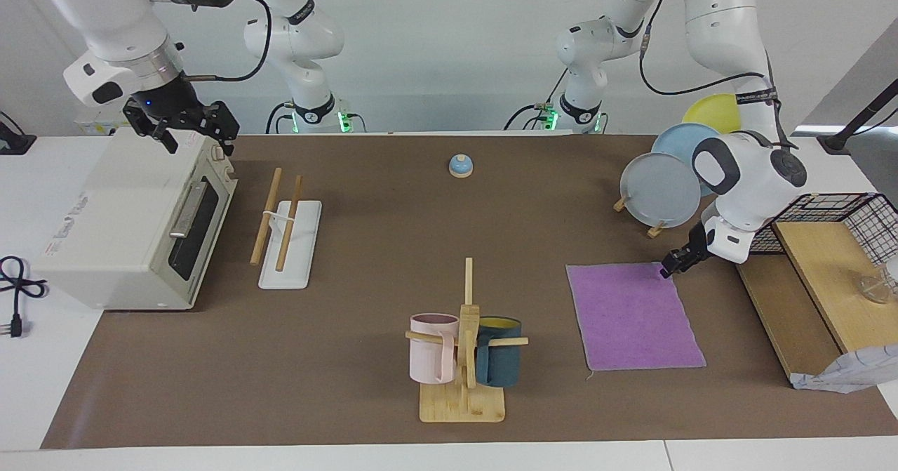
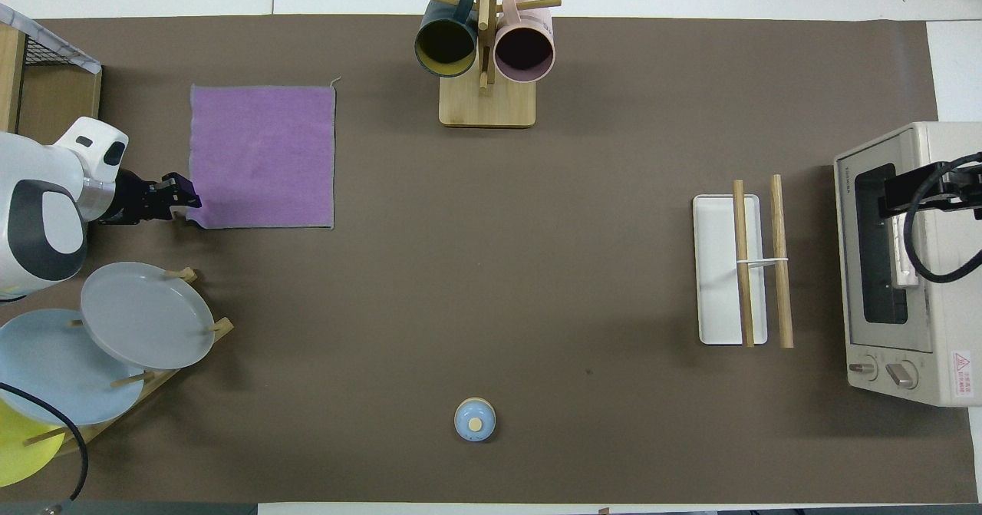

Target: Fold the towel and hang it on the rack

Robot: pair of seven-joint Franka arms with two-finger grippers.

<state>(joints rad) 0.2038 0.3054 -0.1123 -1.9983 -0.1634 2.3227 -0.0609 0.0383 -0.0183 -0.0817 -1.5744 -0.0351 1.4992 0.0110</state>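
- The left gripper (image 1: 668, 267) sits at the towel's (image 1: 633, 314) corner nearest the robots; whether its fingers pinch the cloth cannot be told.
- The towel lies flat, purple face up (unfolded), toward the left arm's end.
- The right gripper (image 1: 184, 124) waits spread open over the toaster oven (image 1: 105, 225).

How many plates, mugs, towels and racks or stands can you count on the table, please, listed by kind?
Plates: 3, grey plate, blue plate, yellow plate
Mugs: 2, pink mug, teal mug
Towels: 1, the purple towel
Racks or stands: 3, the rack, mug tree, plate stand
Total: 9
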